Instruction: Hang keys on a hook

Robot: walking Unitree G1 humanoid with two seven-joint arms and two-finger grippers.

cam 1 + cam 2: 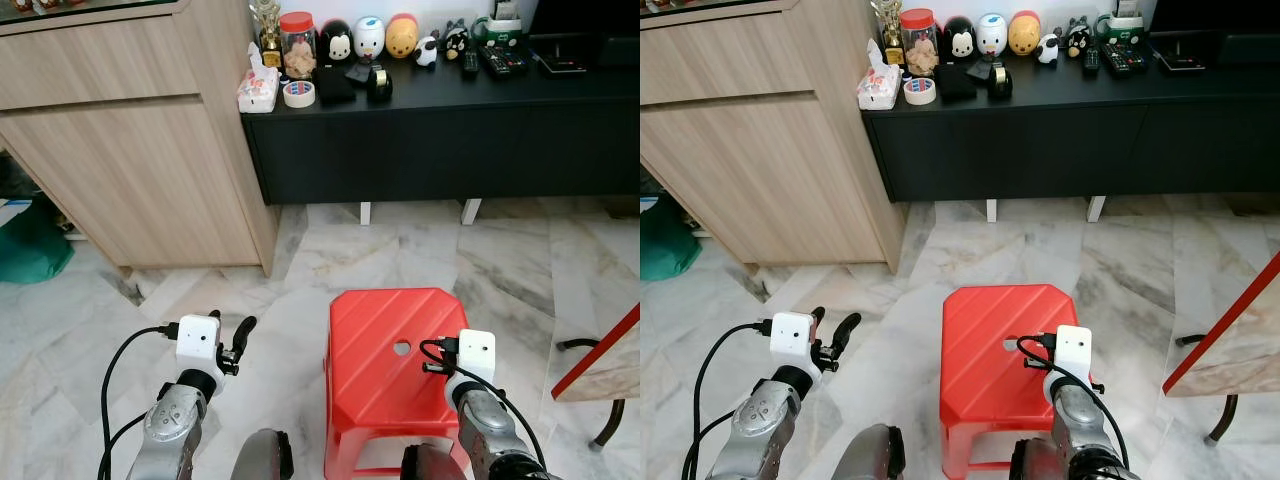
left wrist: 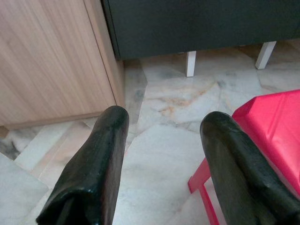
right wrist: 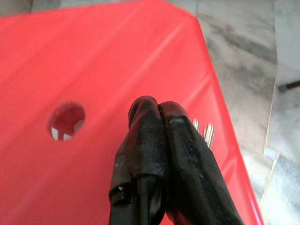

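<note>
Red moulded plastic forms the low square stool (image 1: 392, 365) with a round hole in its seat, standing on the veined grey-white marble floor (image 1: 420, 250) just in front of the robot. The right gripper (image 3: 157, 110) hangs above the stool's seat, its two black fingers pressed together; two thin silvery metal tips (image 3: 202, 131) peek out just beside the fingers, too small to tell whether they are keys or whether the fingers clamp them. The left gripper (image 2: 161, 126) hovers over bare floor to the left of the stool, its black fingers (image 2: 101, 154) spread well apart with nothing between them. Ahead on the left stands a light wood-grain cabinet (image 1: 130, 150); to its right runs a long black low sideboard (image 1: 450, 130) on white legs. On the sideboard's top sit a tissue pack (image 1: 258, 88), a roll of tape (image 1: 298, 94), a red-lidded clear jar (image 1: 298, 45), round cartoon figurines (image 1: 368, 38) and remote controls (image 1: 495, 58).
</note>
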